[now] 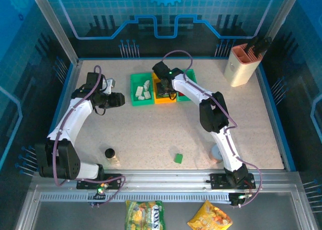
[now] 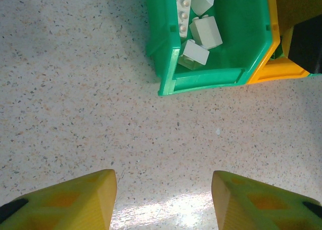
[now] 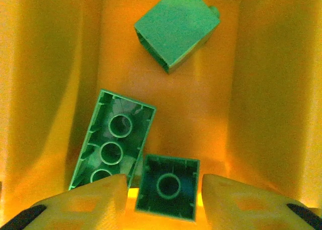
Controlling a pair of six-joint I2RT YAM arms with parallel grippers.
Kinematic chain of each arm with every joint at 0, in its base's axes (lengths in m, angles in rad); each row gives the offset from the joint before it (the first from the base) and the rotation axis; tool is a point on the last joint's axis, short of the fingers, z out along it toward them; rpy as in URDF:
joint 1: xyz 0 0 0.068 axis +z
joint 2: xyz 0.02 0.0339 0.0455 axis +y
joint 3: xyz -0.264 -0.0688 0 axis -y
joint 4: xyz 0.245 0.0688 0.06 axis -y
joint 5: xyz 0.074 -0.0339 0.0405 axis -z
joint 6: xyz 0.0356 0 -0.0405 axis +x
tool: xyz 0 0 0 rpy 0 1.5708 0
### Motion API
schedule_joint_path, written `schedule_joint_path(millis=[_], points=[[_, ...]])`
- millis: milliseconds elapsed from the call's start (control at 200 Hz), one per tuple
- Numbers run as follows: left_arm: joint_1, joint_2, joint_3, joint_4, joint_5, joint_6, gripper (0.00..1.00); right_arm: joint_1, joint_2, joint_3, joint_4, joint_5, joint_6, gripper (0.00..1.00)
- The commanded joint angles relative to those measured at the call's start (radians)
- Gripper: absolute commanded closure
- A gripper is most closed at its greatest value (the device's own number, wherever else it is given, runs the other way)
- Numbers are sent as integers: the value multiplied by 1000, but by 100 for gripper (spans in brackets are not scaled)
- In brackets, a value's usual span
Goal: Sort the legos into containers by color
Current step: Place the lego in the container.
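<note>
My right gripper [image 1: 162, 89] hangs inside the orange-yellow container [image 3: 261, 89], its jaws open. A small square green lego [image 3: 168, 192] lies upside down between its fingertips with a thin gap on each side. A long green lego [image 3: 113, 142] and a tilted one [image 3: 176, 26] lie further in. The left green container [image 2: 201, 84] holds several cream-white legos [image 2: 206, 31]. My left gripper [image 2: 163, 177] stands open over bare table, just left of that container [image 1: 142, 96]. One green lego [image 1: 178, 158] lies loose on the table near the front. The right green container [image 1: 187, 89] is partly hidden by the right arm.
A small black-capped jar [image 1: 111, 156] stands near the left arm's base. A tall beige holder [image 1: 243, 64] occupies the back right corner. The three containers sit side by side at the back middle.
</note>
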Motion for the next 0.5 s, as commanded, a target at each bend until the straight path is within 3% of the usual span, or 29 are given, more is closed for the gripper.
schedule_joint_path(millis=[0, 495], points=[[11, -32, -14, -10, 1, 15, 46, -5, -31, 33, -34, 41, 8, 55], [11, -27, -13, -9, 5, 13, 46, 19, -113, 28, -88, 70, -26, 55]])
